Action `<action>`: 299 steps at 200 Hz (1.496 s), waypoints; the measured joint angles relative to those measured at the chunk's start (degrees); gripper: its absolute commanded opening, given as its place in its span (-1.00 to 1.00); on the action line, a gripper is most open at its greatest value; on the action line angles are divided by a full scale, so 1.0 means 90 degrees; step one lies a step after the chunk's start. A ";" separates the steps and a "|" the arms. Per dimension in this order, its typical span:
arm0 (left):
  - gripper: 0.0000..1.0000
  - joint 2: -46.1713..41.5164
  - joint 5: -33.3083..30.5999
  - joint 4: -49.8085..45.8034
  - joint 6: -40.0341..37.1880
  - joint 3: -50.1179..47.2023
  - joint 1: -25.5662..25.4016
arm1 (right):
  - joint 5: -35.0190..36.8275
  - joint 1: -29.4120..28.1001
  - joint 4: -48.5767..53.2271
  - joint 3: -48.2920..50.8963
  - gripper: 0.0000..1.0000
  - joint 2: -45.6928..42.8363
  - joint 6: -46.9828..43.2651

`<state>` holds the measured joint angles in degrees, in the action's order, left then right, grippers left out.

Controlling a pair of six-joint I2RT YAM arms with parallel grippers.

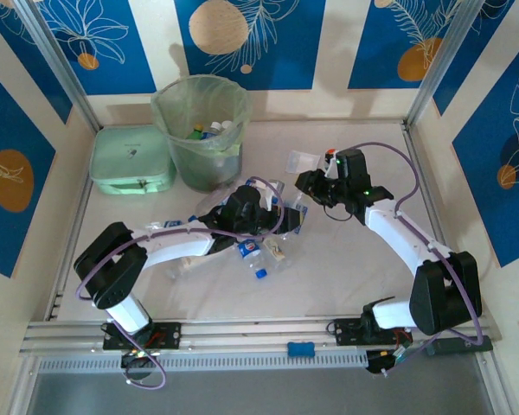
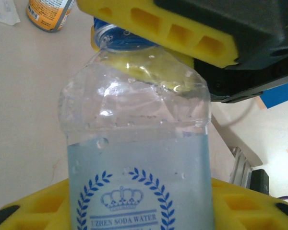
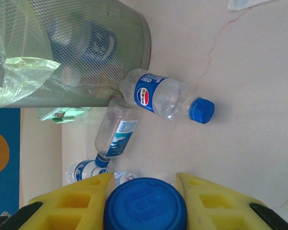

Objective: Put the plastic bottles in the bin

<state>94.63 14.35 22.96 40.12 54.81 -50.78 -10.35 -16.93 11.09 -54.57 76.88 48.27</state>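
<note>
1. The grasping step is judged done on both sides; carrying to the bin [image 1: 201, 130] is next.
2. The left gripper [image 2: 141, 120] is closed across the body of a clear, crown-labelled bottle [image 2: 139, 163], which is pinched between the yellow fingers [image 2: 173, 33]. In the top view this gripper is raised over mid-table.
3. The right gripper [image 3: 144, 189] is closed on the blue cap [image 3: 145, 205] of the same bottle.
4. The bin stands at the far left of the table [image 1: 346, 268], just beside the box [image 1: 131, 161]. A few bottles can be seen inside it. More bottles [image 1: 261, 252] lie loose mid-table, and a Pepsi bottle [image 3: 168, 98] lies at the bin's foot.
5. A clear lift is called for first, because the bin's rim stands well above the held bottle. That bottle should then be brought over the mouth and let go there.
6. The arms are best sent one at a time, since both grippers are near each other over mid-table.
7. The rim and its loose liner [image 3: 19, 72] could be snagged and the bin tipped.
8. Open room is seen on the right and near side of the table. The left is crowded by bin, box and wall.
</note>
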 measured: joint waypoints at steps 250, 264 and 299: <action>-0.15 -0.1292 -0.0993 -0.3359 -0.3296 0.3667 0.2514 | -0.0046 0.0253 -0.0066 0.0508 0.65 -0.0503 0.0257; -0.15 -0.0954 -0.0993 -0.3689 -0.3572 0.4170 0.2669 | -0.0046 0.0238 -0.0066 0.0508 0.65 -0.0503 0.0255; -0.15 0.0109 -0.1039 -0.4697 -0.4184 0.5627 0.3133 | -0.0049 0.0199 -0.0068 0.0539 0.66 -0.0508 0.0233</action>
<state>95.61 4.99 -19.31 2.46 105.45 -22.59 -10.79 -15.14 10.48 -49.71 72.31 50.37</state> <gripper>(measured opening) 0.461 0.828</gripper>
